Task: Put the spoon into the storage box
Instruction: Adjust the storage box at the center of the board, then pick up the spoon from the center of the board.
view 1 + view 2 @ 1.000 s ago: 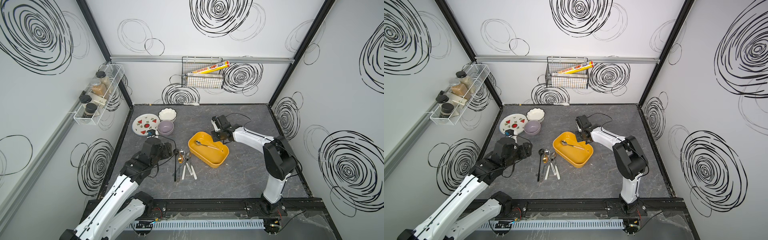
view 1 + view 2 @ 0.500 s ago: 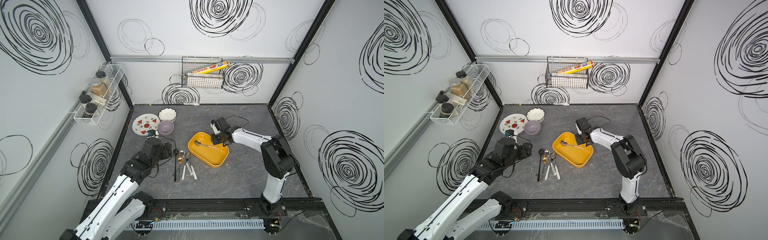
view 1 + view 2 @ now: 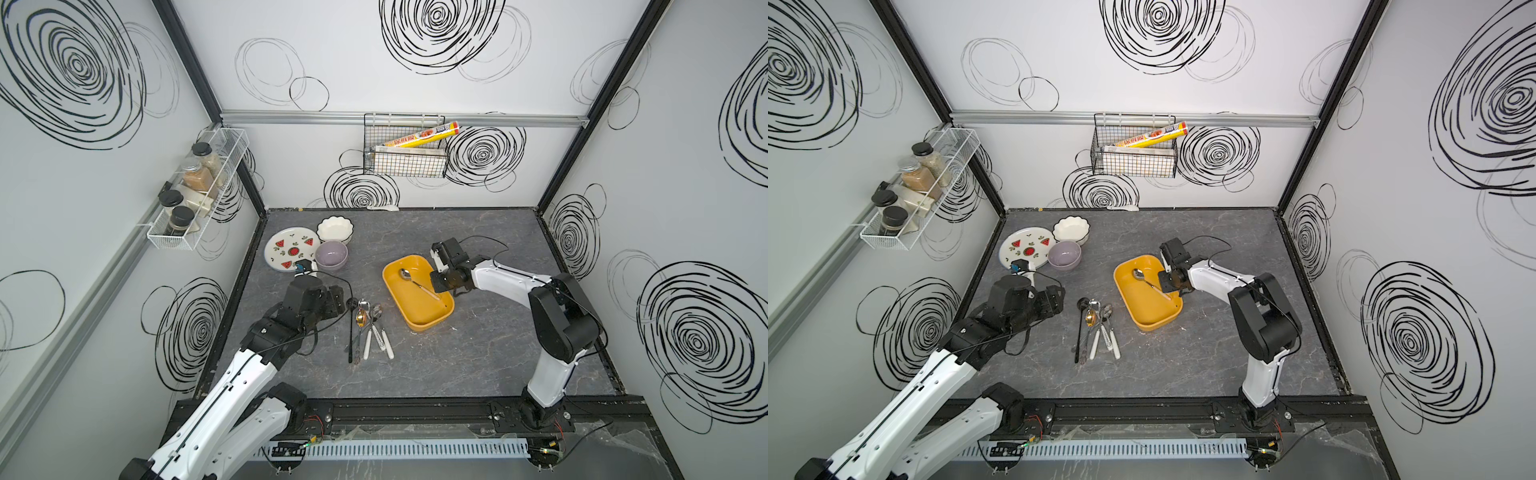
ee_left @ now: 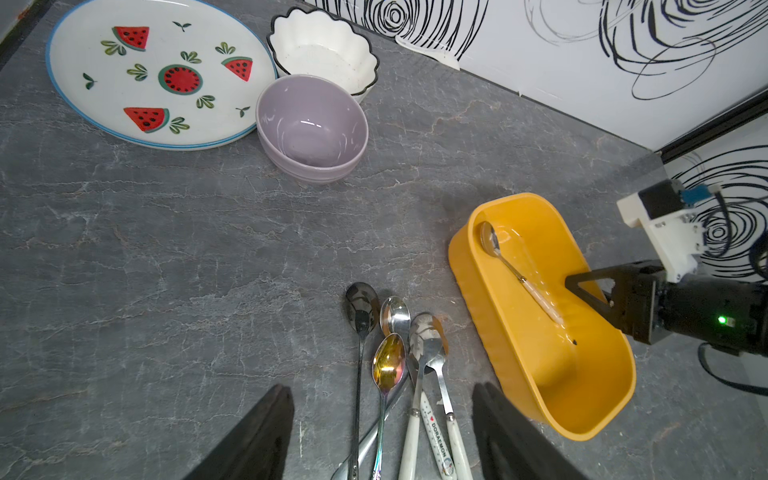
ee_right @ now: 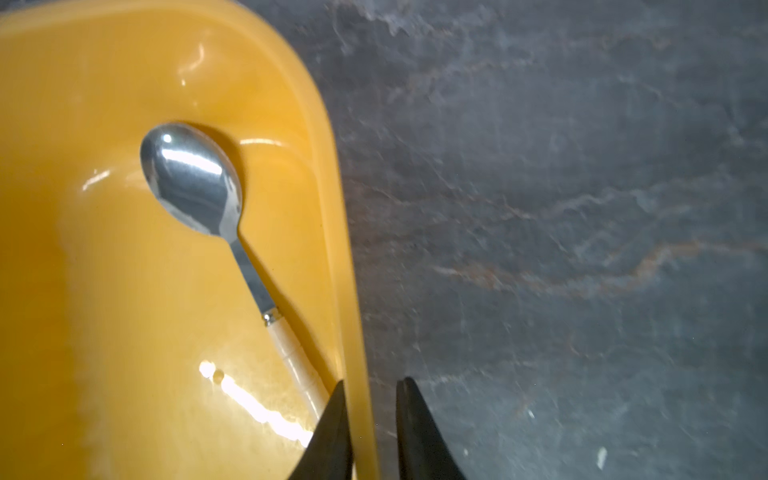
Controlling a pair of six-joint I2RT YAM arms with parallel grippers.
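A spoon (image 3: 417, 284) (image 5: 195, 183) with a steel bowl and a white handle lies inside the yellow-orange storage box (image 3: 415, 309) (image 5: 83, 291), free of any grip. My right gripper (image 3: 434, 277) (image 5: 370, 386) sits at the box's right rim by the handle end. Its jaws stand narrow, one finger inside the box and one outside. A sliver of table shows between the rim and the outer finger. My left gripper (image 3: 343, 299) (image 4: 382, 388) hovers open over the handles of several loose spoons (image 3: 368, 324) (image 4: 399, 353) lying left of the box.
A purple bowl (image 3: 331, 254), a white scalloped bowl (image 3: 335, 229) and a watermelon plate (image 3: 291, 249) stand at the back left. A white spoon (image 3: 384, 207) lies against the back wall. A wire basket (image 3: 405, 160) and a spice rack (image 3: 195, 191) hang on the walls.
My right gripper has shifted a little along the box's right rim and its jaws have narrowed. The spoon stays in the box. The left arm has not moved.
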